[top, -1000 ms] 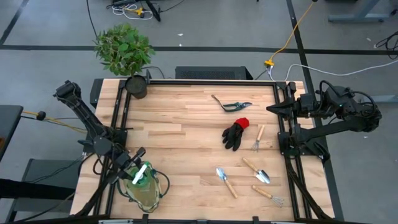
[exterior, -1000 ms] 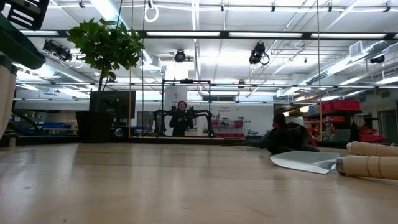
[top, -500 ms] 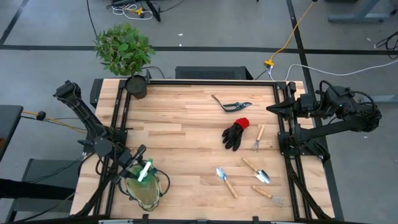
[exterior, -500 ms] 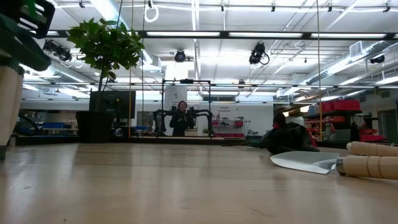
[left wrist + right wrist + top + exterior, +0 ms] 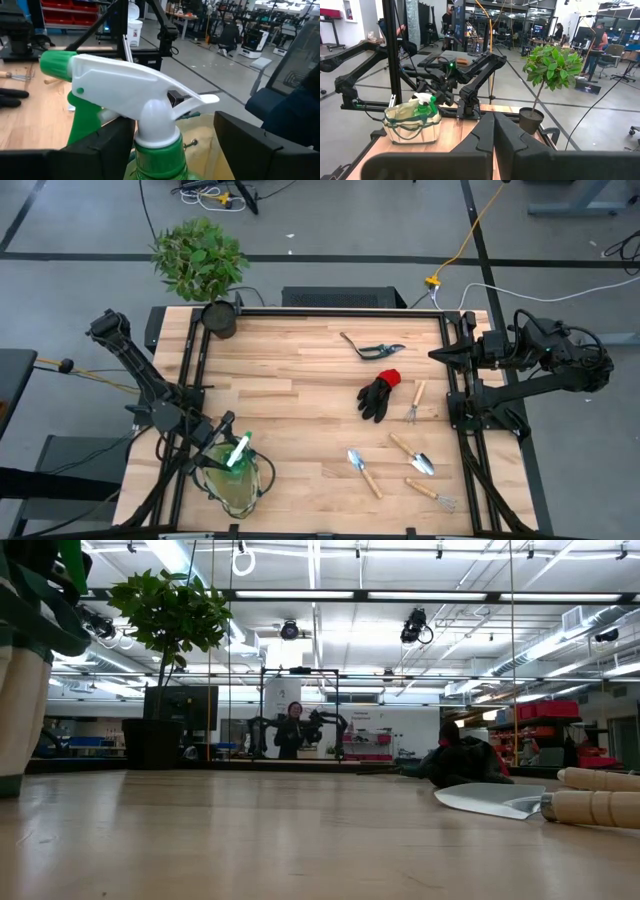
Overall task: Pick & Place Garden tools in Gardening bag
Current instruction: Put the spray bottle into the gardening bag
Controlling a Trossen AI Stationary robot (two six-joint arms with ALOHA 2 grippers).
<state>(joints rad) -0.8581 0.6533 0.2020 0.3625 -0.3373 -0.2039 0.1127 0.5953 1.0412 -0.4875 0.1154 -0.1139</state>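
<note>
Spread wide, your left gripper (image 5: 222, 448) straddles the green spray bottle (image 5: 234, 459), which stands inside the gardening bag (image 5: 236, 492). Your right gripper (image 5: 438, 354), jaws pressed together, waits far across the table from that bag.

One camera looks straight down on my desk (image 5: 300, 400); another sits level at its surface. My wrist cameras look forward, both catching the spray bottle (image 5: 145, 120).

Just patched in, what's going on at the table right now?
The left gripper is over the gardening bag at the table's near left corner, open around the spray bottle standing in the bag. The glove, shears and small hand tools lie on the table. The right gripper waits shut at the right edge.
</note>
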